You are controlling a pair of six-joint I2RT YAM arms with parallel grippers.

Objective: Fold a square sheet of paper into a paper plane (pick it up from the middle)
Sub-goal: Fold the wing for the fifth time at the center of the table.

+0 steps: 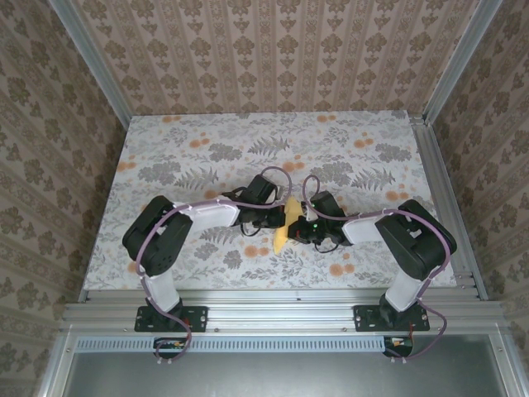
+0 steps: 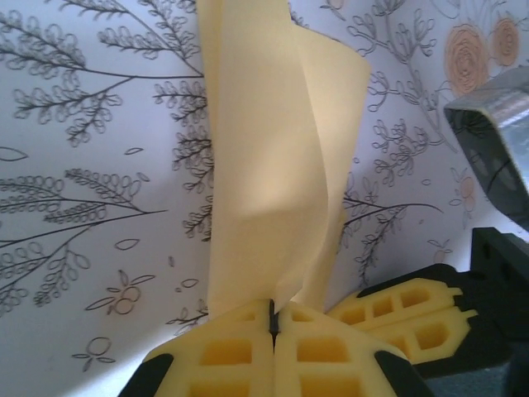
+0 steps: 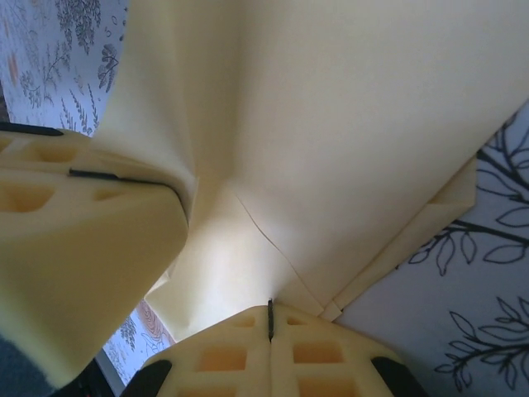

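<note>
The square sheet of paper (image 1: 285, 225), mustard yellow, is folded into a slim long shape and held off the table between my two grippers. Whether it has a paper plane's pointed nose I cannot tell. My left gripper (image 1: 269, 217) is shut on it from the left. In the left wrist view the folded paper (image 2: 273, 149) rises from the closed left gripper (image 2: 273, 308). My right gripper (image 1: 304, 227) is shut on it from the right. In the right wrist view the creased, layered paper (image 3: 347, 124) spreads above the right gripper (image 3: 270, 308), with the left gripper's fingers (image 3: 74, 248) pinching it close by.
The floral tablecloth (image 1: 190, 157) covers the table, walled on three sides by patterned panels (image 1: 273, 50). An aluminium rail (image 1: 281, 313) runs along the near edge by the arm bases. The right gripper's yellow fingers (image 2: 405, 310) sit just right of mine in the left wrist view.
</note>
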